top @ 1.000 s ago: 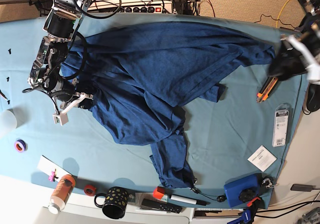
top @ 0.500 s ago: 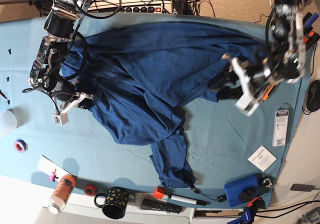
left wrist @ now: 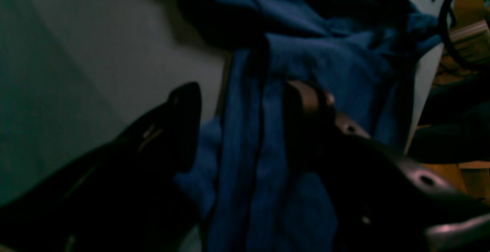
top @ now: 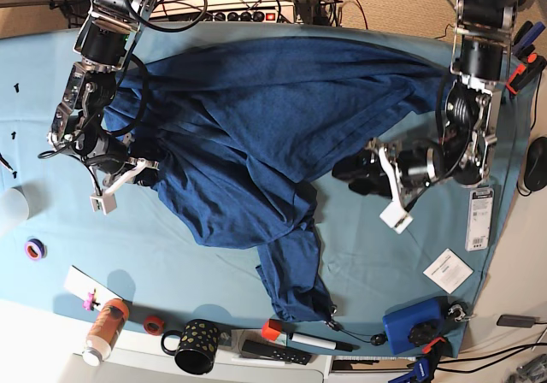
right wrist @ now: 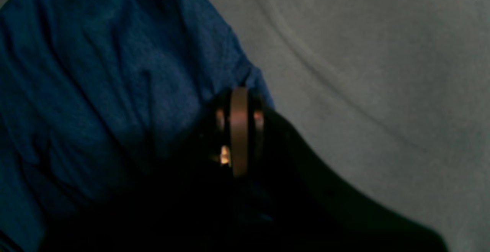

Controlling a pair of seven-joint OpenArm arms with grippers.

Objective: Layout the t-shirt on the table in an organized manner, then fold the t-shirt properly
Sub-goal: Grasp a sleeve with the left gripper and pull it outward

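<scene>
Your left wrist view is dim: the left pincer [left wrist: 237, 102] stands wide over a fold of the t-shirt [left wrist: 325, 64], not touching it. The right pincer [right wrist: 239, 129] is pinched tight on the shirt's edge. Only the base view shows the whole shirt rumpled across the tabletop [top: 385, 255].
</scene>
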